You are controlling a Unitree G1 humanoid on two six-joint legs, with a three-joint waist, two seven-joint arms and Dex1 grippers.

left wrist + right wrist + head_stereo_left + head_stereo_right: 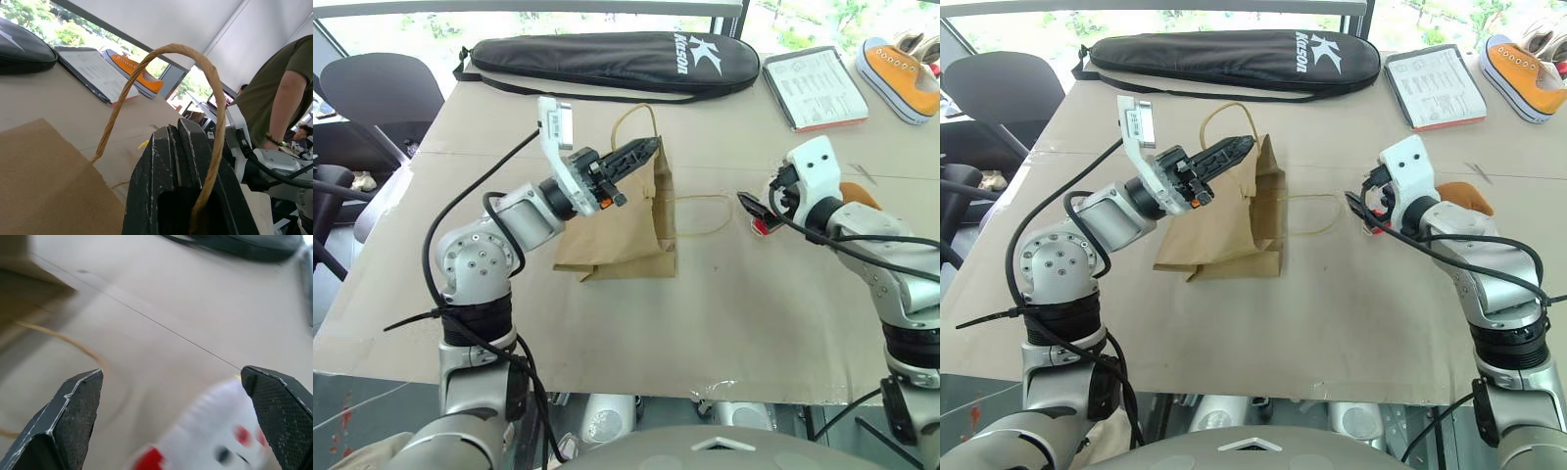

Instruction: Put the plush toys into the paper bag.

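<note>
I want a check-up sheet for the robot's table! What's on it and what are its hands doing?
Surface: tan table, bare in front.
Job's things: paper bag lifted at its top; white plush toy and orange-brown plush toy outside it.
Clutter: black racket case, clipboard, sneaker.
Grippers: left gripper shut on the bag's handle; right gripper open above the white toy.
Cables: black cables along both arms.
Surroundings: chair, a person.

White plush toy (215,431) blurred, cut off; orange-brown plush (1464,196) half hidden behind right arm
</note>
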